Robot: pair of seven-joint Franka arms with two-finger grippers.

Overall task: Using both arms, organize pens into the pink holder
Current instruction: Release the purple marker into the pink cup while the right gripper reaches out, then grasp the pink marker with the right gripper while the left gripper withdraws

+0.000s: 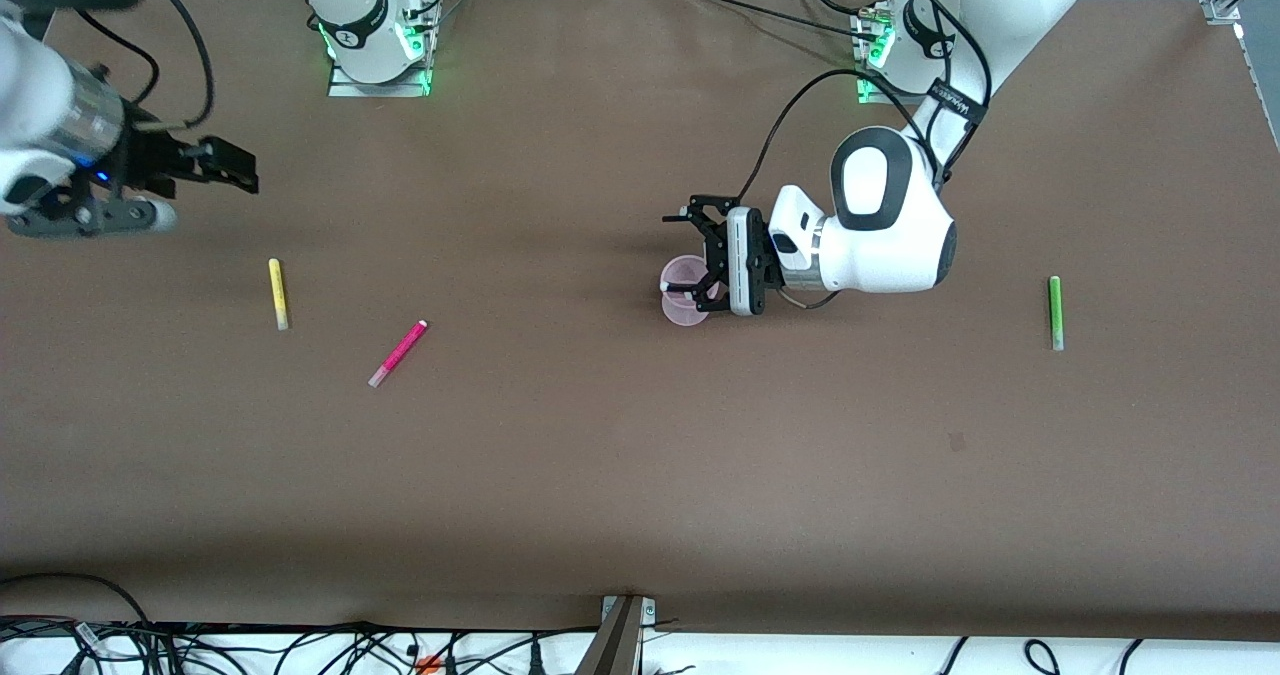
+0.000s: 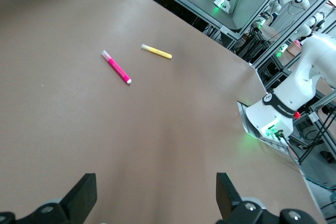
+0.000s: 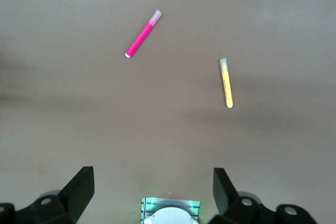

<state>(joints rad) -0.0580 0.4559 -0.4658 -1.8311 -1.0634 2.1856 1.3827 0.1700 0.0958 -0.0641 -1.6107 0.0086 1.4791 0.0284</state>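
The pink holder (image 1: 683, 280) stands upright mid-table. My left gripper (image 1: 688, 260) is open well above the table, with the holder lower than its fingertips; they do not touch. The left wrist view shows open, empty fingers (image 2: 84, 192) and no holder. My right gripper (image 1: 235, 167) is open and empty, up over the right arm's end of the table. The yellow pen (image 1: 277, 293) and the magenta pen (image 1: 398, 352) lie there; both show in the left wrist view (image 2: 156, 51) (image 2: 116, 67) and the right wrist view (image 3: 226, 83) (image 3: 143, 34). The green pen (image 1: 1054, 312) lies at the left arm's end. The purple-blue pen is out of view.
The arm bases (image 1: 375, 40) (image 1: 890, 50) stand along the table's edge farthest from the front camera. Cables (image 1: 300, 645) and a metal bracket (image 1: 625, 620) lie along the edge nearest to it. Brown tabletop (image 1: 640, 455) stretches between the pens.
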